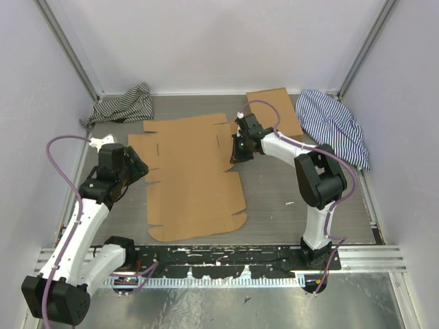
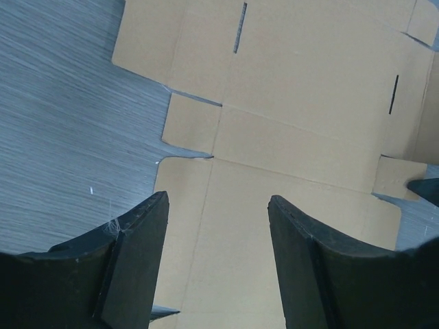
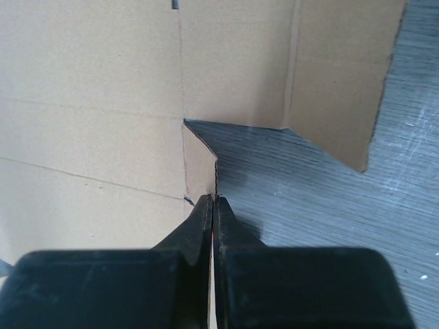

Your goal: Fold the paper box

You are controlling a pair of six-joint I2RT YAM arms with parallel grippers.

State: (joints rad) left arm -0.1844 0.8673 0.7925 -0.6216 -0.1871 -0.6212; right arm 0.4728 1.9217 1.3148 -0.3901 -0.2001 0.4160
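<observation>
One right-edge tab (image 3: 200, 168) of the paper box (image 1: 195, 178) sits pinched in my right gripper (image 3: 213, 201) (lifted, I think), left gripper (image 2: 218, 200) gaping empty opposite.

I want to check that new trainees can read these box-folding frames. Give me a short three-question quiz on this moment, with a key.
1. How many striped cloths lie near the back wall?
2. True or false: the left gripper is shut on the paper box.
3. The right gripper pinches: A) a striped cloth B) a flap of the paper box C) nothing.
Key: 1 two; 2 false, it is open above it; 3 B.
</observation>
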